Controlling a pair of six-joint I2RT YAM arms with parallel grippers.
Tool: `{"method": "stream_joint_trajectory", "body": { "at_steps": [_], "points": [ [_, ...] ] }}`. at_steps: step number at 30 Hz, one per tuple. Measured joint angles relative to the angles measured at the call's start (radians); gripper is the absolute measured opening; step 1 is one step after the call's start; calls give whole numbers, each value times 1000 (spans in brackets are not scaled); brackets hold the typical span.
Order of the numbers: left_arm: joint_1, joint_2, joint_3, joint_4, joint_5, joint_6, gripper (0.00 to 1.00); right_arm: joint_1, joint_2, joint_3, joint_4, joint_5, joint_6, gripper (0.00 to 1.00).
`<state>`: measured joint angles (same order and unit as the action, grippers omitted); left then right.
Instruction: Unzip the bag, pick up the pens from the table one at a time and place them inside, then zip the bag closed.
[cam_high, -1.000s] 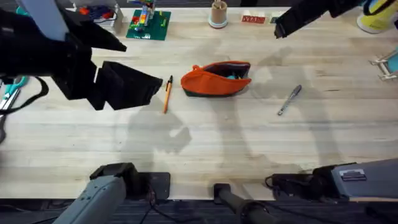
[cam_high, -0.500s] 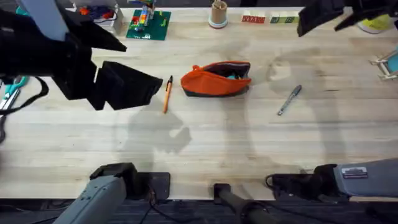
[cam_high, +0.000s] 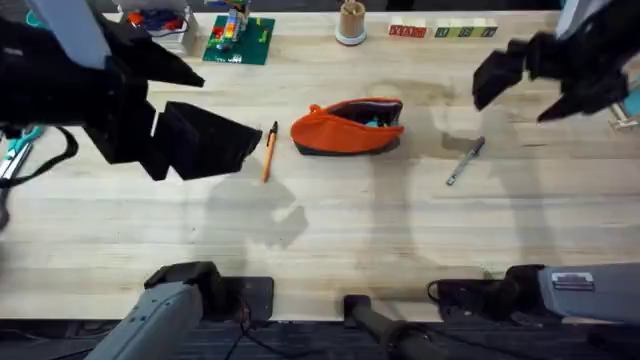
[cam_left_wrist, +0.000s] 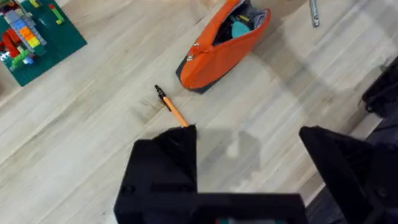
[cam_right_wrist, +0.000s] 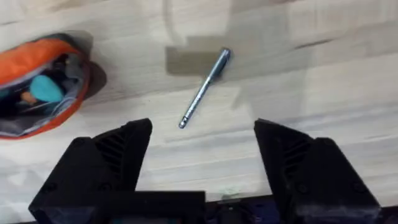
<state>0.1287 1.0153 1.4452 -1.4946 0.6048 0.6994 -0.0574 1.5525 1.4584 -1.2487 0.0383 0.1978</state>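
The left gripper (cam_left_wrist: 249, 146) hung above the table (cam_high: 330, 230) with its black fingers (cam_left_wrist: 165, 165) spread wide and nothing between them; the orange pen (cam_left_wrist: 170, 106) lay just ahead of one fingertip, its black end pointing away from the gripper, not touching it; farther ahead along the same line the bag (cam_left_wrist: 222, 46) lay on its side, its zipper open and teal and orange items visible against the dark lining; the right gripper (cam_right_wrist: 202, 140) was likewise spread and empty, held over the table; the silver-grey pen (cam_right_wrist: 204, 88) lay on the wood just beyond the gap between its fingers, slanted, apart from both; the bag's open mouth sat off to one side of that gripper; from overhead the bag (cam_high: 348, 126) lay between the two pens, the orange pen (cam_high: 269, 151) toward the left gripper (cam_high: 215, 140), the silver-grey pen (cam_high: 465, 160) below the right gripper (cam_high: 525, 85)
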Motion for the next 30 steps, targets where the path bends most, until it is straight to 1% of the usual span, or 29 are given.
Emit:
{"method": "stream_joint_trajectory", "body": {
  "at_steps": [6, 12, 23, 26, 30],
  "points": [
    [0, 0, 1, -10, 0, 0, 993, 0, -53, -188, 124, 0, 125, 997],
    [0, 0, 1, -13, 0, 0, 994, 0, -53, -321, 234, 0, 275, 998],
    [0, 0, 1, -13, 0, 0, 993, 0, -53, -484, 432, 0, 484, 998],
    [0, 0, 2, -13, 0, 0, 995, 0, -53, -522, 479, 0, 513, 998],
    [0, 0, 2, -13, 0, 0, 994, 0, -53, -538, 492, 0, 533, 997]
  ]
}}
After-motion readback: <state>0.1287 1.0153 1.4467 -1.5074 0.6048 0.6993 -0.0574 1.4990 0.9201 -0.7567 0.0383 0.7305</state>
